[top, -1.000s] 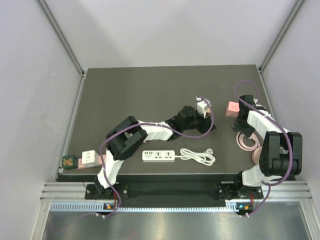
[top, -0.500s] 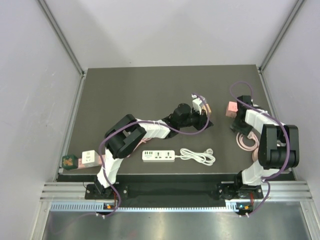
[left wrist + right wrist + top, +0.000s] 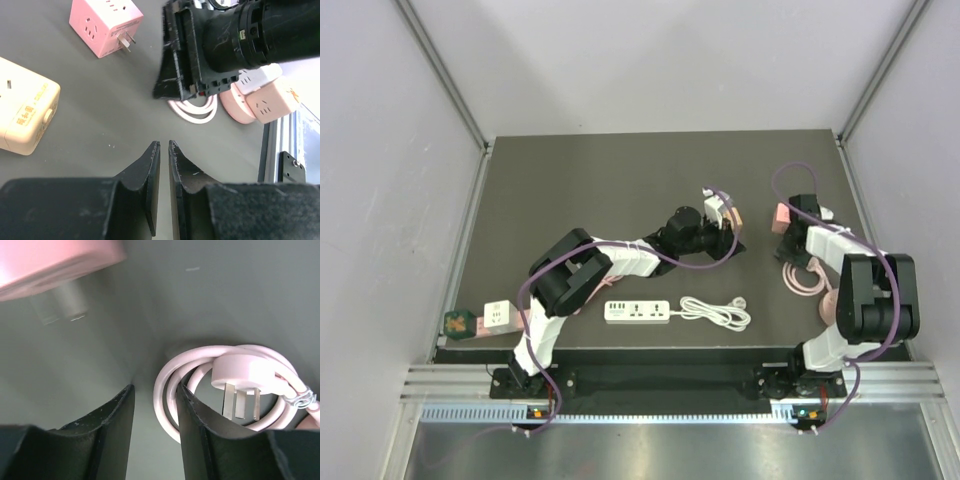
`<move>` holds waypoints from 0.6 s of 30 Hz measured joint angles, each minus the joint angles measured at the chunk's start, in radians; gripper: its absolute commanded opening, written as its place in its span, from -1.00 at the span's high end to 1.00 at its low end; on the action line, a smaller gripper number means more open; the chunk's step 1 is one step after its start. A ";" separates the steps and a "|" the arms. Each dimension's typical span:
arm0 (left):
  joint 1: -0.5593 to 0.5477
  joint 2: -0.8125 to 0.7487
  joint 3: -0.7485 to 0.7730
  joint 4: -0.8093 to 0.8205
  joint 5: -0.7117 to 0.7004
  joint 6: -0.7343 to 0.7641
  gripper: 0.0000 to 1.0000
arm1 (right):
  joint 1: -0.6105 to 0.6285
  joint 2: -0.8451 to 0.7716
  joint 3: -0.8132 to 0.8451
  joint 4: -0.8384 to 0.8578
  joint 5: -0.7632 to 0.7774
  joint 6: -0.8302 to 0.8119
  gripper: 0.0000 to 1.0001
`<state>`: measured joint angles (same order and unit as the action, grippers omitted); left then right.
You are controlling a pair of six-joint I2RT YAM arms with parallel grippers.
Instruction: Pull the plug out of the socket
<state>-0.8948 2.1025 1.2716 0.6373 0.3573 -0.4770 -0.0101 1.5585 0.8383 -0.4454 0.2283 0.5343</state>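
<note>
The plug is a pink cube point(image 3: 106, 25) with bare prongs, lying on the dark table point(image 3: 600, 190) apart from the cream socket block point(image 3: 22, 120). From above, the pink cube point(image 3: 781, 216) is right of centre and the socket block point(image 3: 719, 208) is near the middle. My left gripper point(image 3: 164, 146) hovers over bare table just right of the socket block, its jaws almost together and empty; from above it point(image 3: 734, 242) lies below the block. My right gripper point(image 3: 154, 390) is open just short of the blurred cube point(image 3: 50, 260), holding nothing.
A coiled pink cable point(image 3: 170, 385) with a round pink plug point(image 3: 245, 375) lies against my right finger, beside a round pink socket point(image 3: 255, 100). A white power strip point(image 3: 637, 312) and its white cord point(image 3: 715, 312) lie near the front. Another cream cube point(image 3: 498, 316) sits front left.
My right gripper has moved left across the table and its jaws have narrowed. The left gripper and the socket block have shifted slightly left.
</note>
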 measured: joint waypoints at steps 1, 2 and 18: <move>0.001 0.000 -0.001 0.000 0.001 0.000 0.66 | 0.017 -0.002 -0.002 0.011 -0.011 0.002 0.22; 0.002 0.000 -0.003 0.000 0.002 0.000 0.67 | 0.037 -0.005 -0.005 0.023 -0.021 0.004 0.22; 0.023 -0.031 -0.074 0.068 0.002 -0.018 0.70 | 0.249 -0.105 0.035 -0.144 -0.170 0.062 -0.47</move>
<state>-0.8719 2.0720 1.1980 0.7052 0.3592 -0.4953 0.2394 1.4540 0.8730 -0.5892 0.0582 0.5961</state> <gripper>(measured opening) 0.152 0.622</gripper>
